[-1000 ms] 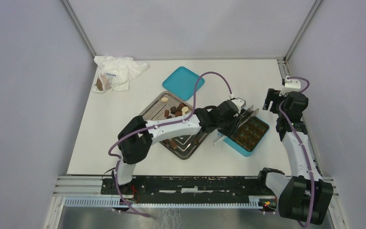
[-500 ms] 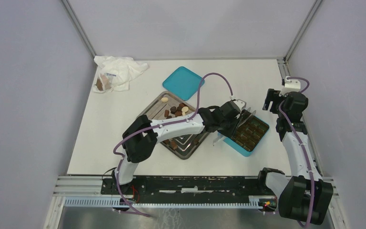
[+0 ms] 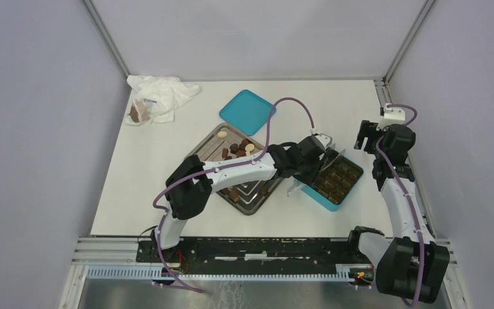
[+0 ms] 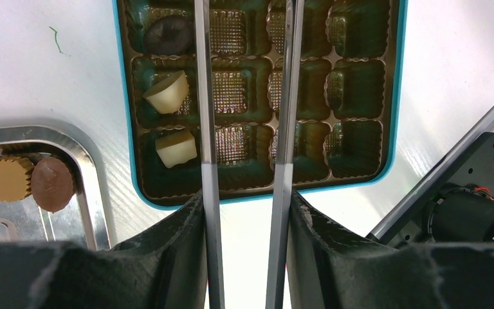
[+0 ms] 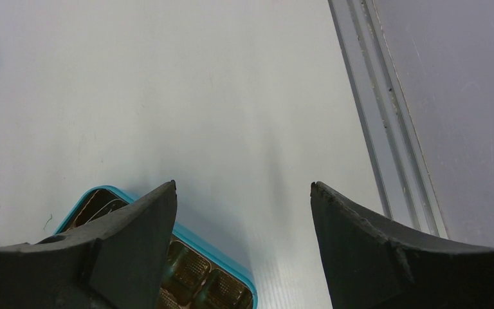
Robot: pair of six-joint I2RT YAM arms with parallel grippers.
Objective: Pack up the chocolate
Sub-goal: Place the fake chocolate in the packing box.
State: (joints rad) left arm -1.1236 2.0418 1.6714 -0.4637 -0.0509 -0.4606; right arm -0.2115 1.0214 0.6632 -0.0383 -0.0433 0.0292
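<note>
The teal box (image 3: 336, 181) with brown dividers lies right of the steel tray (image 3: 195, 153). Chocolate (image 3: 238, 149) pieces lie in the tray. My left gripper (image 3: 314, 159) reaches over the box's near-left edge, shut on metal tongs (image 4: 289, 96). In the left wrist view the left gripper (image 4: 246, 196) presses the two blades, which run apart over the box's middle cells with nothing between them. Two cream chocolates (image 4: 167, 92) and a dark one (image 4: 169, 33) sit in the box's left column. My right gripper (image 5: 243, 187) stands open and empty beyond the box's far corner (image 5: 231, 270).
A teal lid (image 3: 247, 111) lies behind the tray. A white crumpled bag (image 3: 161, 96) with a brown lump sits at the back left. Two tray chocolates (image 4: 29, 180) show beside the box. The frame rail (image 5: 386, 129) runs along the table's right edge.
The left arm has shifted slightly and the tongs' blades have come down closer over the box and spread a little. The right arm has not moved.
</note>
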